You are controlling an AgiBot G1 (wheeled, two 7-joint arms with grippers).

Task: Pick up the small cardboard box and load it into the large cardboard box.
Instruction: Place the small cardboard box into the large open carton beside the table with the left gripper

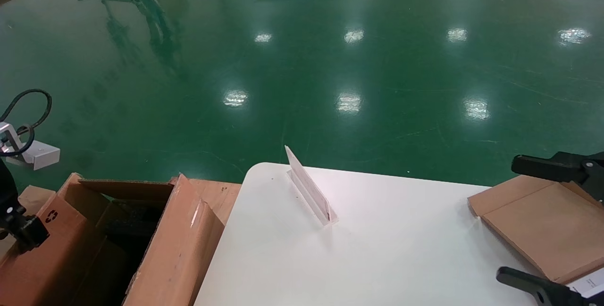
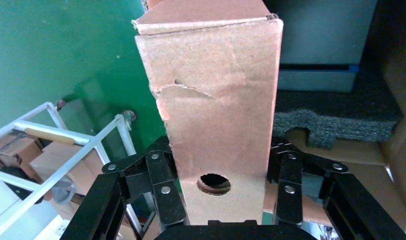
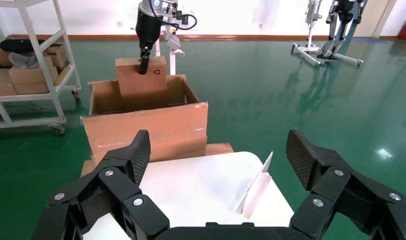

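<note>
Your small cardboard box (image 2: pixel 218 115) stands upright in the mouth of the large cardboard box (image 3: pixel 145 125), its lower part sunk below the carton's rim and its top, with the black recycling symbol, rising above it. Your left gripper (image 2: pixel 223 192) has its jaws clenched on the small box, one finger (image 2: pixel 163 187) pressed against each side, and the round punched hole sits just above the gripper's base between them. A torn crease runs across the face of the small box higher up. Black foam padding (image 2: pixel 336 120) lies inside the carton just beside the small box. In the head view the carton stands on a wooden platform off the left end of the white bench (image 1: pixel 368 249), its long flap (image 1: pixel 177 244) leaning toward the bench edge. Your right gripper (image 3: pixel 218 155) hovers over the right end of the bench with its jaws spread wide and nothing between them. A flat brown cardboard piece (image 1: pixel 542 221) lies on the bench at its right end, and a clear acrylic stand (image 1: pixel 309 193) sits near the bench's far edge. A white wheeled rack (image 3: pixel 35 70) holding small cartons stands on the green floor beyond the carton.
</note>
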